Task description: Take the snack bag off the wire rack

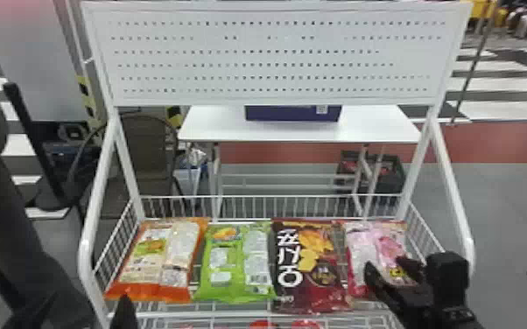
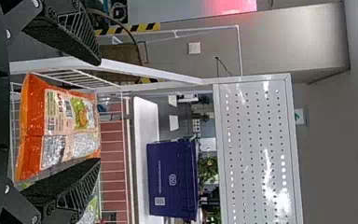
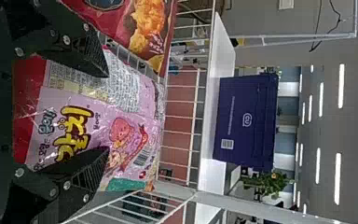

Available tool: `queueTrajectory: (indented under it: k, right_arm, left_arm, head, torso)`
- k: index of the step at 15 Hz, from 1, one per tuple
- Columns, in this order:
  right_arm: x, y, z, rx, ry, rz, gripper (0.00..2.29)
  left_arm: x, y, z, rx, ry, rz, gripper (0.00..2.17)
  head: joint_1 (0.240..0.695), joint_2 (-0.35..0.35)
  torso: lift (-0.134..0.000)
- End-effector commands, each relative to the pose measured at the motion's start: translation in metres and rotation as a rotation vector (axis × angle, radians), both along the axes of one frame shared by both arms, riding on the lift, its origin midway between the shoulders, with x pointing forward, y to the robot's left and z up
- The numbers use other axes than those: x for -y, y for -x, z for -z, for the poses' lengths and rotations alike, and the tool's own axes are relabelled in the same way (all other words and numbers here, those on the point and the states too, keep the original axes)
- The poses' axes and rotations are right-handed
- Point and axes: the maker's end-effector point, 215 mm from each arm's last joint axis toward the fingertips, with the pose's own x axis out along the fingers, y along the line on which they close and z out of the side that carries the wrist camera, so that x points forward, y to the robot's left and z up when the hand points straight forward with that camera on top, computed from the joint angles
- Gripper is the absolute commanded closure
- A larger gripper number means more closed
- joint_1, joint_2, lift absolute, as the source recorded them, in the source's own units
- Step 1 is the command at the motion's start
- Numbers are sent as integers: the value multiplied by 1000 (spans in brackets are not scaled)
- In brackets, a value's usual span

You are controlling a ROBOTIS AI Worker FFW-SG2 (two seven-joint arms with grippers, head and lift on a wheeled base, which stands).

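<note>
Left jaws are hanging wide apart, holding nothing; right jaws, also spread and empty, are hovering at the pink snack bag (image 1: 359, 243), apparently the target. It's lying on the wire rack (image 1: 86, 258); gripping and lifting are both remaining.

The wire rack (image 1: 86, 262) was all white, & its board (image 1: 275, 57) had rows of dk. dots. The pink bag (image 3: 140, 122) had a red end & yellow letters. The brown & red bag (image 1: 313, 295) had white letters. The green bag (image 1: 208, 294) was bright. The box (image 3: 249, 140) was dk. blue.
</note>
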Motion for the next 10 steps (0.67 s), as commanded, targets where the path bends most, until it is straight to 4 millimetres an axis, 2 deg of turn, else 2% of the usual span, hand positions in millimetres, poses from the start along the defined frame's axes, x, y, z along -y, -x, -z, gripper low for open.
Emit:
queueTrajectory:
  k: [1, 2, 4, 5, 7, 10]
  right_arm:
    - [-3, 0, 2, -13, -2, -8, 1170]
    - [-2, 1, 6, -25, -3, -6, 1521]
    - [-2, 4, 12, -52, -3, -9, 1922]
    - [-2, 6, 17, -74, -13, -16, 2020]
    - [-5, 7, 13, -68, -24, -19, 2071]
    - [-13, 12, -11, -25, -45, -30, 2074]
  left_arm:
    - [0, -1, 1, -1, 0, -1, 164]
    - [-1, -1, 2, -6, -1, -1, 164]
    - [-1, -1, 3, -6, -2, -1, 164]
    - [-1, -1, 2, -4, -1, -1, 164]
    - [-1, -2, 2, -7, -3, -2, 164]
    - [-1, -1, 1, -6, -2, -2, 164]
  head:
    - [499, 0]
    - [499, 0]
    - [499, 0]
    - [499, 0]
    - [499, 0]
    - [499, 0]
  torso:
    - [0]
    - [0]
    - [0]
    - [0]
    - [0]
    - [0]
